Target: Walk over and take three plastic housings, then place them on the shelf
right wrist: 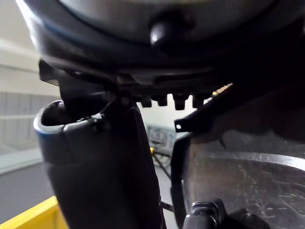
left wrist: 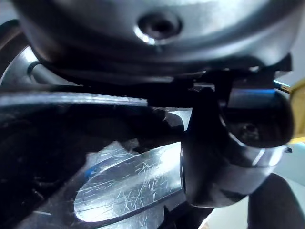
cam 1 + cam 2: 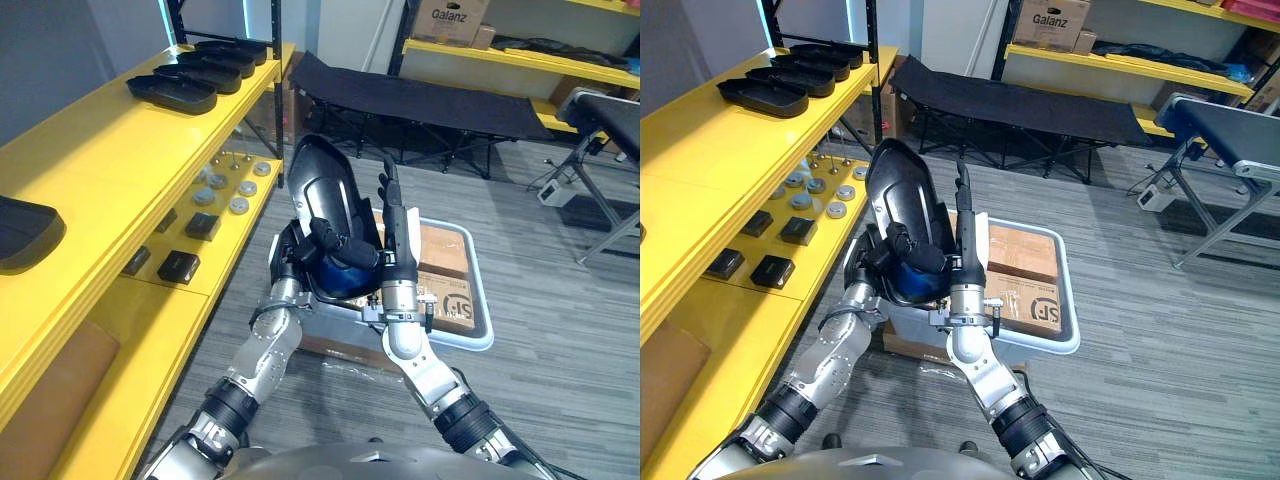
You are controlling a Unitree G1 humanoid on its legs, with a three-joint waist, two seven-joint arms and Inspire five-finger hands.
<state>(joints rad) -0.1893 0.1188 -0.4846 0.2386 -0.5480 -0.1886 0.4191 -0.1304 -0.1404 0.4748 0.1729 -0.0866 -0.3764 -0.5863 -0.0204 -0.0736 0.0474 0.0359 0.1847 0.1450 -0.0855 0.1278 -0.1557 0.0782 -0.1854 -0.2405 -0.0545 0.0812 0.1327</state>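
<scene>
Yellow shelving runs along the left, with a row of black moulded housings on it. At chest height a glossy black plastic housing stands upright: the left robot hand curls round it and the right robot hand opens flat-fingered beside it, probably letting go of it.

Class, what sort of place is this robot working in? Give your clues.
Likely a warehouse or factory storeroom: yellow shelves holding rows of black housings, small parts below, and cardboard boxes in a tray on the floor.

Glossy black plastic housing, scuffed up close; matt cardboard boxes at 3 o'clock; cloth cot at 12.
</scene>
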